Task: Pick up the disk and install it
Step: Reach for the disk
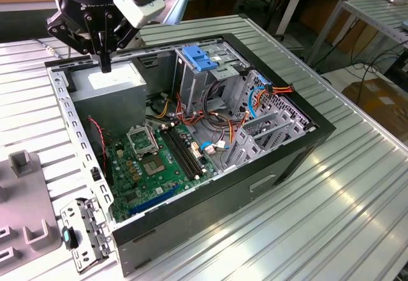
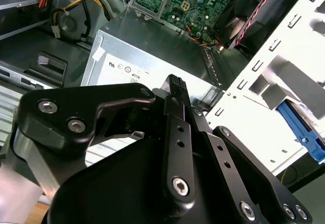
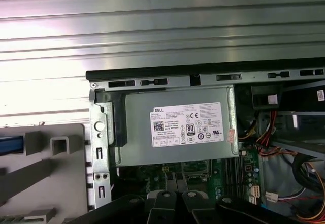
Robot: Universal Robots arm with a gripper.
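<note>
Disk (image 3: 10, 145) isn't in hand: my gripper (image 1: 105, 61) hangs pinched shut, empty, above the supply box (image 1: 115, 86), upper left in the exterior view. Blue disk edge sits in the holder (image 1: 25, 192) outside the case (image 1: 210, 211). Risk: crossing low, I'd clip the case wall.

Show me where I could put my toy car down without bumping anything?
The ribbed table is bare beside the computer case on the exterior view's right and along its near side. Between the case and the grey fixture lies a metal bracket, so it's tight. Inside is crowded: cables, motherboard, and the gripper above the power supply.
</note>
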